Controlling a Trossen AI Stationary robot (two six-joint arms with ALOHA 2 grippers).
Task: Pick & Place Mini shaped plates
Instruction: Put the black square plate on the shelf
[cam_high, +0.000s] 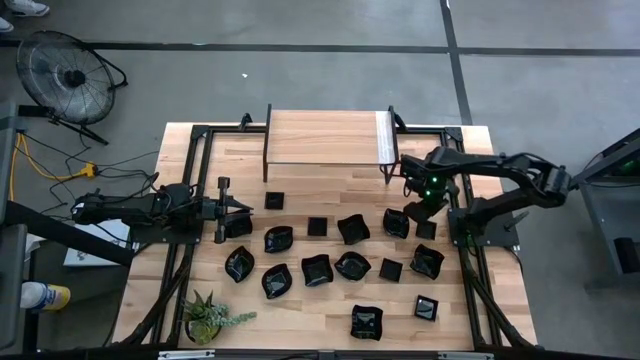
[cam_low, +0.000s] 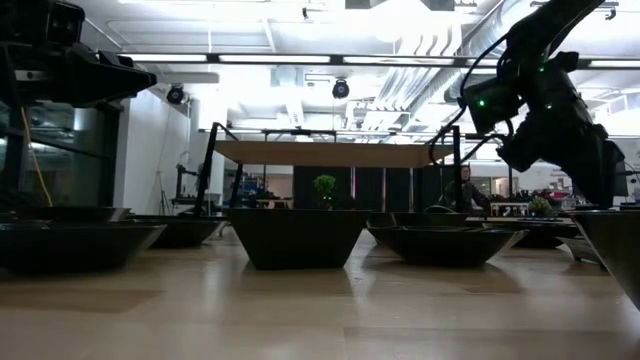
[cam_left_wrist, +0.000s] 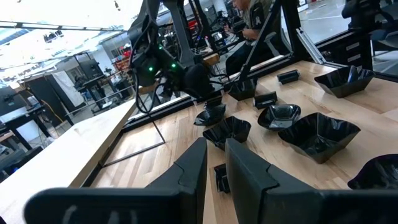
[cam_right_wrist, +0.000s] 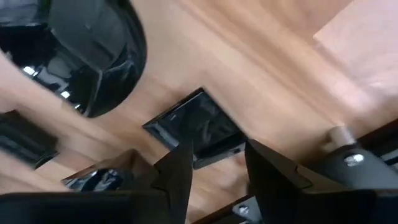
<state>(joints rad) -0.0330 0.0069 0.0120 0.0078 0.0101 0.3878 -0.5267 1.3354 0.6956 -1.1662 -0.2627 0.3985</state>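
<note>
Several glossy black mini plates (cam_high: 316, 269) rest on their bases across the middle of the wooden table; some are small squares, others wavy-edged. My right gripper (cam_high: 419, 207) is open and hangs above the table near its right side (cam_low: 560, 135), fingers pointing down. In the right wrist view it (cam_right_wrist: 217, 155) hovers over a small square plate (cam_right_wrist: 196, 127) that lies flat (cam_high: 426, 230), beside a larger wavy plate (cam_right_wrist: 93, 56). My left gripper (cam_high: 236, 208) waits slightly open at the table's left side (cam_left_wrist: 214, 158), next to a plate (cam_high: 238, 228).
A raised wooden shelf (cam_high: 325, 140) stands at the far edge, just beyond my right gripper. A green potted plant (cam_high: 210, 318) sits at the near left corner. Black frame rails (cam_high: 190, 170) run along both sides. Bare wood shows between shelf and plates.
</note>
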